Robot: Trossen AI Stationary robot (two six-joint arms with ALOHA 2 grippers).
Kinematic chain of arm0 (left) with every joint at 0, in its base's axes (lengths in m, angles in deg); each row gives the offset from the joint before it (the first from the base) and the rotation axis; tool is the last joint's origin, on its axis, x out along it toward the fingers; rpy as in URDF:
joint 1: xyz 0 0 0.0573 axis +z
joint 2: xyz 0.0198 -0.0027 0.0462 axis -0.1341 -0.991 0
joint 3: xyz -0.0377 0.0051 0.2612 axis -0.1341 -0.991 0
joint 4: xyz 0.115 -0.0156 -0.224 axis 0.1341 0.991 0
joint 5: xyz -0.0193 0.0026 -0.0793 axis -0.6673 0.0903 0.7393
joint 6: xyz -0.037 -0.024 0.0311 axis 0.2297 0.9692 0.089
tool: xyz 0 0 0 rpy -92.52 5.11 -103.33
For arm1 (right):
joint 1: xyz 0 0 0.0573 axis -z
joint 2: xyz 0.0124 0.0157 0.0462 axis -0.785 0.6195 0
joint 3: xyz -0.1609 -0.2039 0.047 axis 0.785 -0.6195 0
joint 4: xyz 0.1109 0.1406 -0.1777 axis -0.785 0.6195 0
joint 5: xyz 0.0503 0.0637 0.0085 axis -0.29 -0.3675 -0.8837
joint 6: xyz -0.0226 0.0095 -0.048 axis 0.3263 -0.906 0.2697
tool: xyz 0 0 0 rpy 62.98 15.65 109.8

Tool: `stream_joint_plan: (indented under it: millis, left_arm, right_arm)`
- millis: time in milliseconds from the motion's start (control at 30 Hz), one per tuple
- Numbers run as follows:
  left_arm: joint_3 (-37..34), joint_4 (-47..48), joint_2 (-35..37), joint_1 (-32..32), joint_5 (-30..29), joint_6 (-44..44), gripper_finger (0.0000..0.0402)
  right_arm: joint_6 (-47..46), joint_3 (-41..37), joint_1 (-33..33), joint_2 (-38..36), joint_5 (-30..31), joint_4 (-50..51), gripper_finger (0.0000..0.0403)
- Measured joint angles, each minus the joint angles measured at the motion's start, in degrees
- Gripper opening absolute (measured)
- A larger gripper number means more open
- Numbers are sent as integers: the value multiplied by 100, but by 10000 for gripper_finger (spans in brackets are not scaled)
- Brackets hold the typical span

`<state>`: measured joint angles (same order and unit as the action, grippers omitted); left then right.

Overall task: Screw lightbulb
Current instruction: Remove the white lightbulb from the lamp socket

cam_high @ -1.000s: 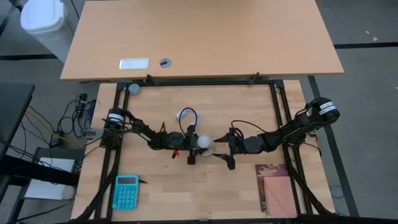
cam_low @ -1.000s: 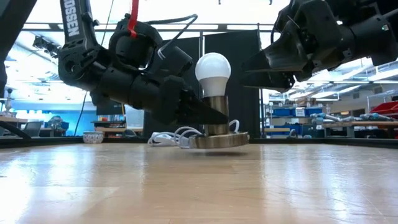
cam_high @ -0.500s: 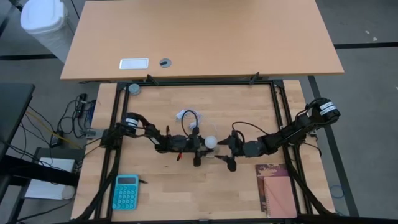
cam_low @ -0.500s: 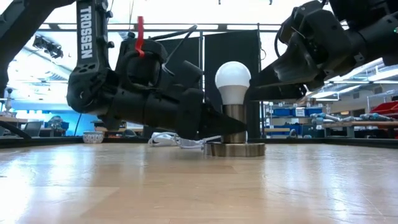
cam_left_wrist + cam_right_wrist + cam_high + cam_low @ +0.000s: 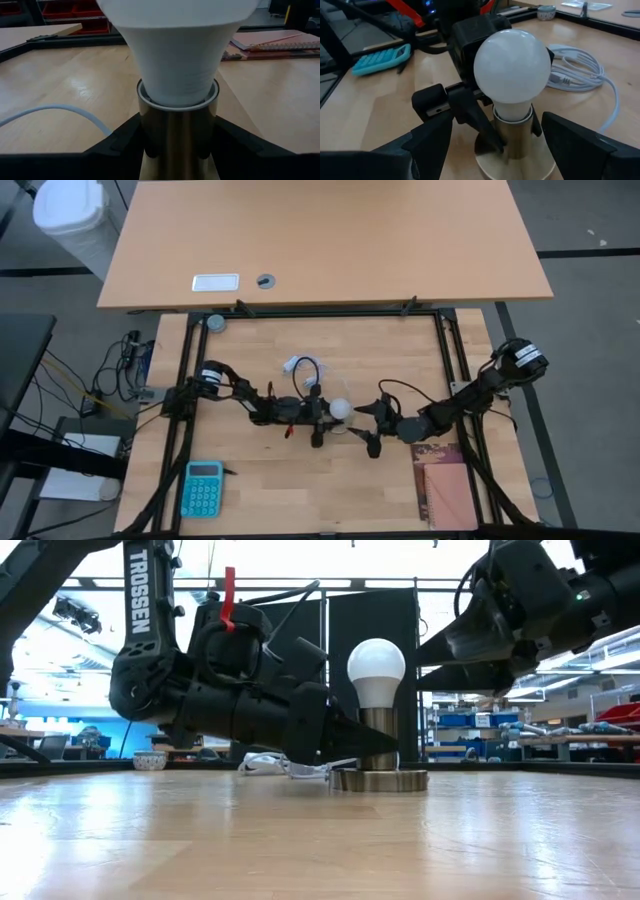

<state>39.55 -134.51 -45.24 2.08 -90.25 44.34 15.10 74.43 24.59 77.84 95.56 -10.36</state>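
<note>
The white lightbulb (image 5: 376, 670) (image 5: 512, 70) (image 5: 342, 408) stands upright with its narrow end in a brass socket tube (image 5: 378, 735) on a round flat base (image 5: 380, 780). The base rests on the wooden table. My left gripper (image 5: 330, 416) (image 5: 177, 150) comes in from the left and is shut on the socket tube. My right gripper (image 5: 368, 428) (image 5: 450, 660) stands open a little to the bulb's right, at the bulb's height. One finger stands on each side of the bulb's line, and neither touches it. My left gripper pinches the brass socket tube (image 5: 177, 135) between its two fingers (image 5: 122, 145), just under the tube's rim and below the bulb. The fingers come in almost level from the table's left. The socket stands upright with its base flat on the table.
A coiled white cable (image 5: 300, 366) (image 5: 580, 65) lies just beyond the socket. A teal calculator (image 5: 203, 488) sits near left and a pink notebook (image 5: 445, 485) near right. A black frame (image 5: 448, 340) borders the work area.
My left gripper has sunk and gone a little toward the table's right, carrying socket and bulb. The base, which hung tilted just above the wood, now lies flat on it. My right gripper has drawn back toward the right and rolled, and it stays open.
</note>
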Motion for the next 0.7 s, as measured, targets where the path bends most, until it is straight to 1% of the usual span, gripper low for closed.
stream_joint_plan:
  millis: [133, 300, 433, 533, 700]
  left_arm:
    - [0, 41, 2, -2, 24, 2, 193]
    - [-2, 55, 0, -2, 49, 4, 193]
    - [-4, 52, -1, -2, 57, 21, 193]
    - [-7, 48, -4, -9, 75, 25, 193]
    - [-9, 43, -7, -11, 112, 67, 193]
  right_arm:
    - [-140, 0, -140, 0, 254, 0, 309]
    - [-235, 136, -218, 0, 236, 163, 309]
    - [68, 499, -312, 98, 288, 506, 309]
    - [315, 595, -339, 103, 374, 511, 309]
    - [204, 584, -347, 167, 448, 604, 309]
